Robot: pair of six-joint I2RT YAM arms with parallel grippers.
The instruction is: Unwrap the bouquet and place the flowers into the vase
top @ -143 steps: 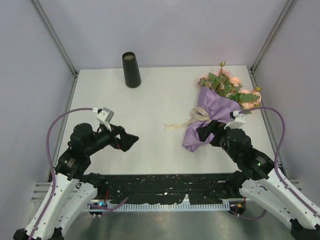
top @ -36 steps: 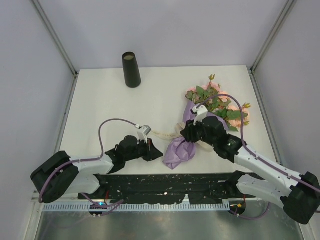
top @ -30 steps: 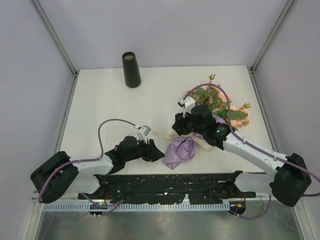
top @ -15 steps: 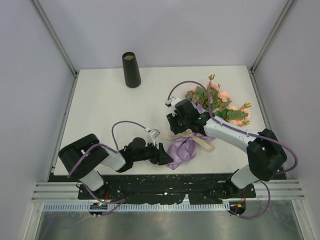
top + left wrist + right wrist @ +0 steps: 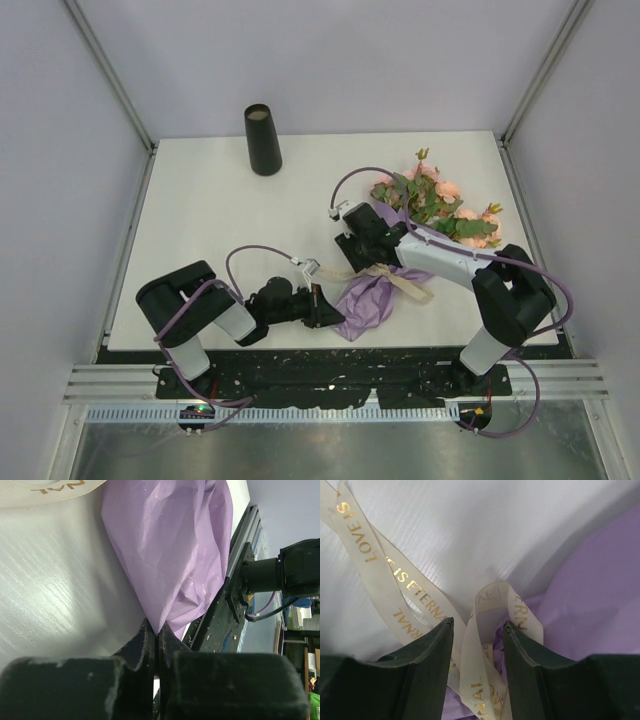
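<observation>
Top view: the bouquet of peach-pink roses (image 5: 440, 205) in its cone of purple paper (image 5: 365, 305) lies flat. The tall black cylinder vase (image 5: 263, 140) stands well apart from the bouquet, off its far-left side. The left gripper (image 5: 328, 312) has moved in to the bouquet's pointed tail. The right gripper (image 5: 350, 245) has slid off the wrap to the cream gold-lettered ribbon (image 5: 400, 283) at the bouquet's waist.

Left wrist: the jaws just snapped tight on the tip of the purple paper.

Right wrist: its fingers (image 5: 420, 675) sit partway apart, straddling a ribbon loop and gripping nothing.

So the bouquet's anchored now, and I'd guess tugging the bow is next.
</observation>
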